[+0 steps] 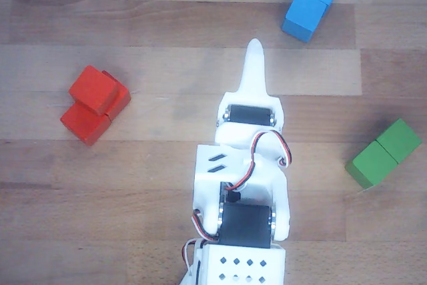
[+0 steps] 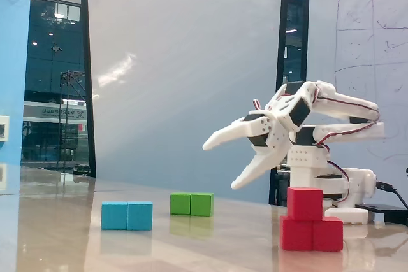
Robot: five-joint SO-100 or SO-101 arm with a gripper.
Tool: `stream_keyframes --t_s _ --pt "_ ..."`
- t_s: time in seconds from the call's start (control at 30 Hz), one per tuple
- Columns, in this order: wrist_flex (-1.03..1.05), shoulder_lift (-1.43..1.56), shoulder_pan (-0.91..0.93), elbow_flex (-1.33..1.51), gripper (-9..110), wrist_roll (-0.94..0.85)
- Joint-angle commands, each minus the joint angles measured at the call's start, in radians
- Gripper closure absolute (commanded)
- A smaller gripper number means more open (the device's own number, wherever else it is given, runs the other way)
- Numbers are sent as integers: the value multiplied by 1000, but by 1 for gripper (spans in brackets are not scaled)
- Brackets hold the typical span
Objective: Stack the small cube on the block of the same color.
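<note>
The small red-orange cube (image 1: 93, 88) sits on top of one half of the red block (image 1: 83, 123) at the left in the other view. In the fixed view the cube (image 2: 305, 203) rests on the block (image 2: 326, 234), over its left part, at the right front. My white gripper (image 2: 220, 166) hangs open and empty above the table, well away from the red stack. In the other view the gripper (image 1: 253, 65) points toward the top edge, to the right of the stack; only its upper finger shows.
A blue double-cube block (image 1: 310, 3) lies at the top right and a green one (image 1: 383, 153) at the right. In the fixed view the blue block (image 2: 127, 215) and the green block (image 2: 191, 204) stand to the left. The arm's base (image 2: 331, 186) stands behind the red stack.
</note>
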Motion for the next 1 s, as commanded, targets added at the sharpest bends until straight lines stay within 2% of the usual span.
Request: stream_keyframes --t_s 0.0,0.47,0.8,0.87,0.97 --pt "32 80 8 18 68 -25" --pt "357 360 52 60 68 -26" --pt "357 357 21 61 68 -29" --pt "357 357 20 61 71 -31" --pt "357 357 20 61 81 -31"
